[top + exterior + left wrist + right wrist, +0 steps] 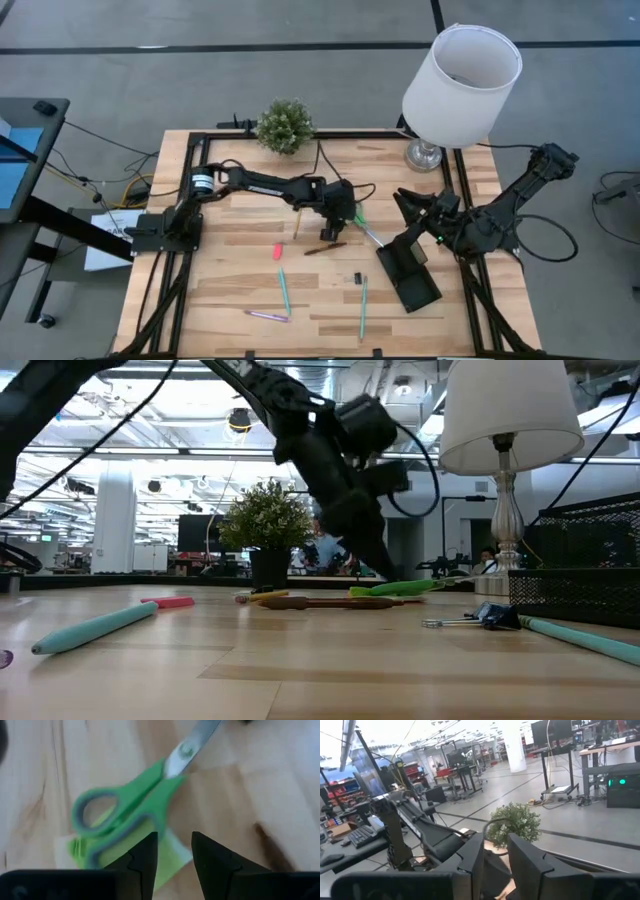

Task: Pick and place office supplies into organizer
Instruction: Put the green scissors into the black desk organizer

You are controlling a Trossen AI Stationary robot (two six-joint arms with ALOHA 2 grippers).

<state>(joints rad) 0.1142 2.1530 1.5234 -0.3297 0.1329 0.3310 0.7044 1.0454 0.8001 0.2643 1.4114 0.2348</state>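
Scissors [135,800] lie near the table's middle, handles over the sticky pad [165,857], blades running toward the organizer [408,273] on the right. Your left gripper [173,851] sits right above them, its fingers parted by a narrow gap with nothing between them, just off the handle end; the pivot and blades lie farther ahead of it. The long axis runs diagonally across the gripper's gap, so you would probably need to turn the wrist to close across the handles rather than along them. Your left arm is clearly the nearer one. The right gripper [495,865] waits raised beside the organizer, fingers slightly apart and empty. Pens [284,290], an eraser [278,251] and a clip [356,277] lie farther out toward the front edge.
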